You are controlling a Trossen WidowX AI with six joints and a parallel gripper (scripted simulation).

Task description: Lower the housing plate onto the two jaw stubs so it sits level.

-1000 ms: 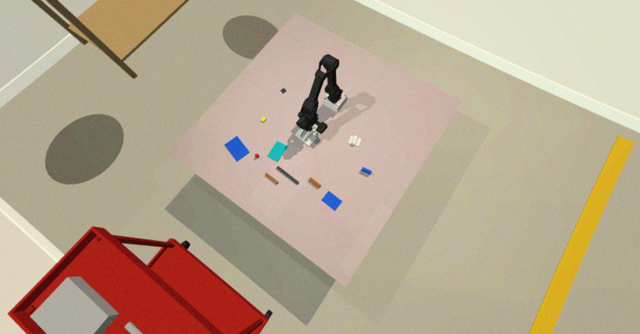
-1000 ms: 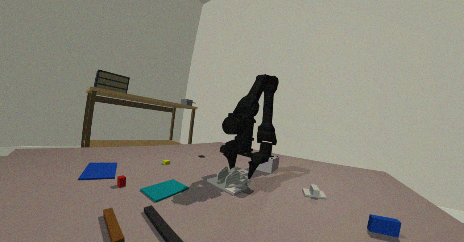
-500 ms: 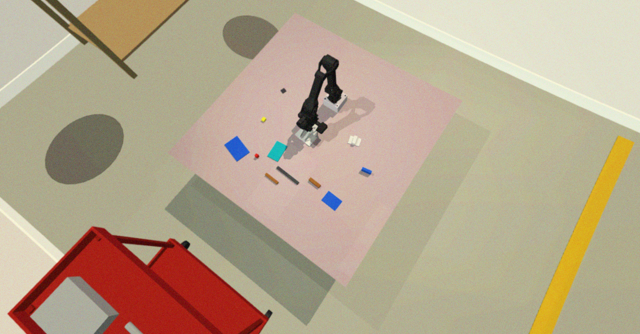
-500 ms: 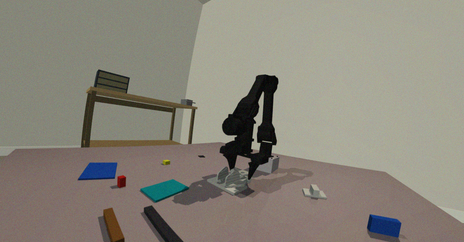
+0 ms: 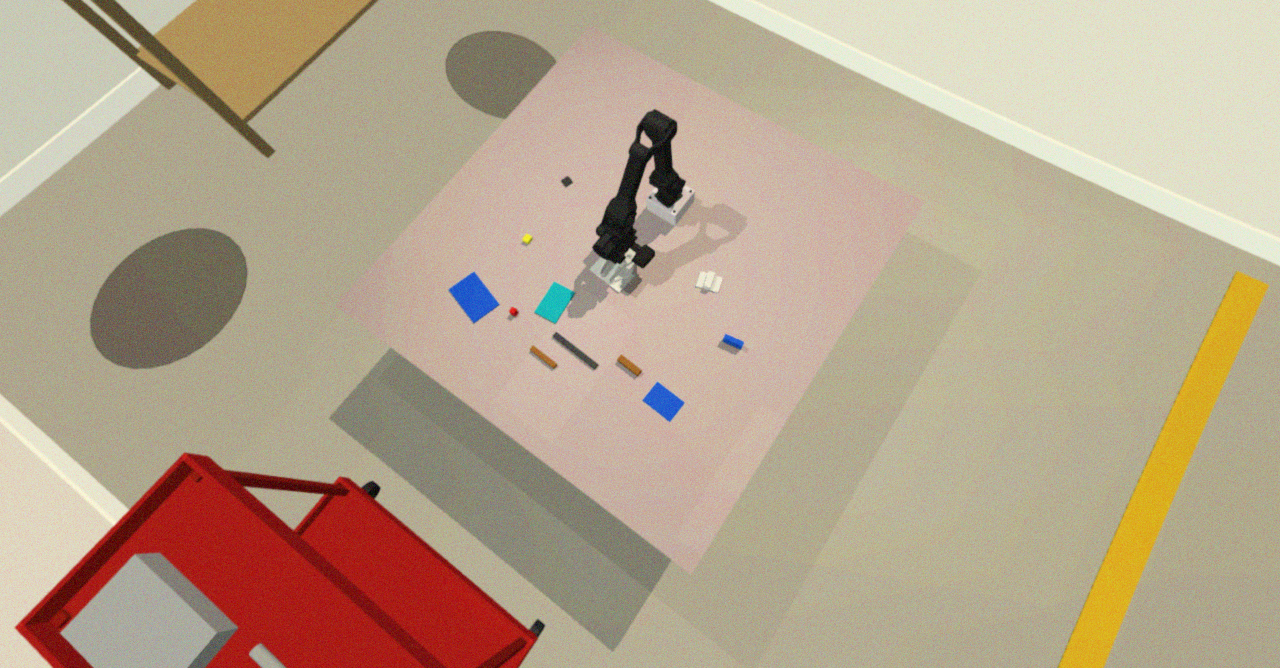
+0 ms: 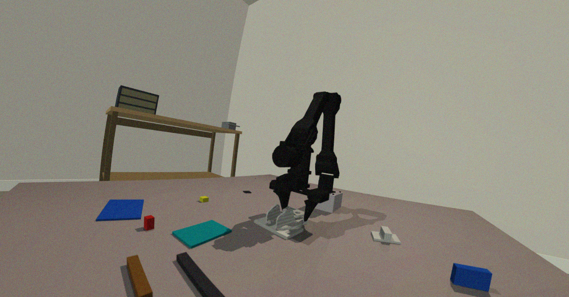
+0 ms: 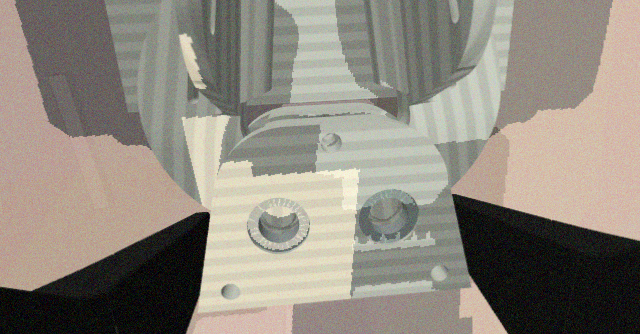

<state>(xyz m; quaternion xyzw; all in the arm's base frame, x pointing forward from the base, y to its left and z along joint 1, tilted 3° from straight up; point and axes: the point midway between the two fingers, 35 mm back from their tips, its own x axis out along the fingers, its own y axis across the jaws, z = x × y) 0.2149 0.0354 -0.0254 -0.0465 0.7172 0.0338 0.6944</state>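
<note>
My gripper is shut on the light grey housing plate, one black finger at each side edge. In the wrist view the plate has two ringed holes, with a round stub showing inside each, and three small holes. The two upright jaws, left jaw and right jaw, stand side by side and run under the plate's far edge. They stand on the grey base. The plate is low over the jaws' rear ends and looks about level; whether it touches them is hidden.
A teal slab lies beside the base. A white ridged piece lies on the other side. A dark bar, orange bars, blue slabs, a blue block and a red block lie farther out.
</note>
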